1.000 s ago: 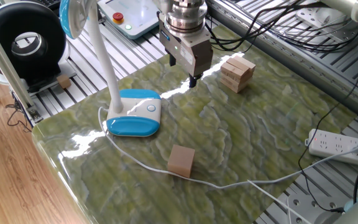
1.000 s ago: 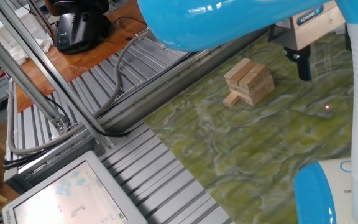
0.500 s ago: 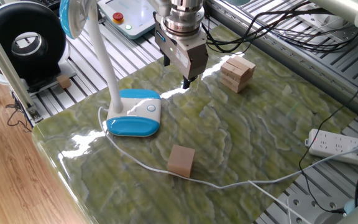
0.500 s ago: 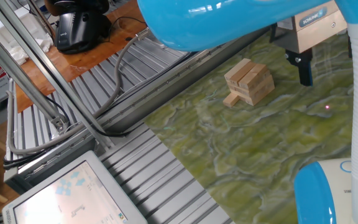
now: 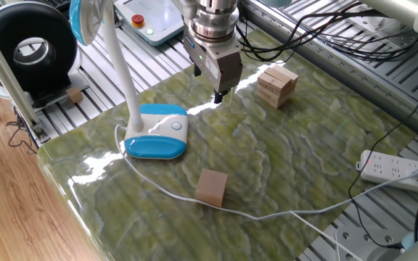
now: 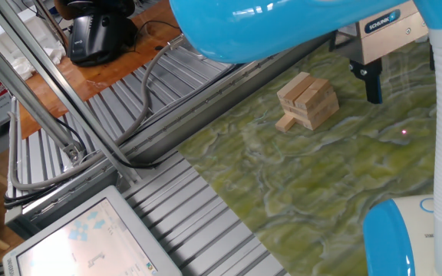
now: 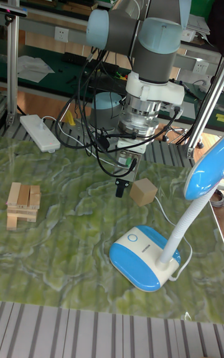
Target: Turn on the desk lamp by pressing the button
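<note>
Fan [image 5: 26,49]: black ring shape, off the worktop's far left corner on the metal rails, well apart from everything on the worktop.
Worktop [image 5: 289,174]: green marbled surface; its left edge runs along the wooden floor.
Lamp [image 5: 156,130]: rounded blue-sided base stands near the worktop's left edge; the white neck rises from the base's left end up to the blue-rimmed head at the top of one fixed view.
Button [image 5: 176,125]: small white disc on the right part of the base top, uncovered, nothing touching it; in the tall fixed view it shows on the base at [image 7: 133,238].
Cord [image 5: 165,192]: thin and white, leaves the base's left side and trails along the front of the worktop toward the right.
Small block [image 5: 212,188]: wooden cube near the front edge, just beside the cord, apart from the base.
Gripper [image 5: 220,96]: points down above the worktop, behind and to the right of the base, between the lamp and the stacked blocks, touching neither; whether the fingers are parted or closed I cannot tell.
Stacked blocks [image 5: 276,85]: short wooden pile toward the far edge, right of the gripper.
Power strip [image 5: 400,171]: white, at the right edge, partly off the worktop.
In the way: nothing lies between gripper and button.
</note>
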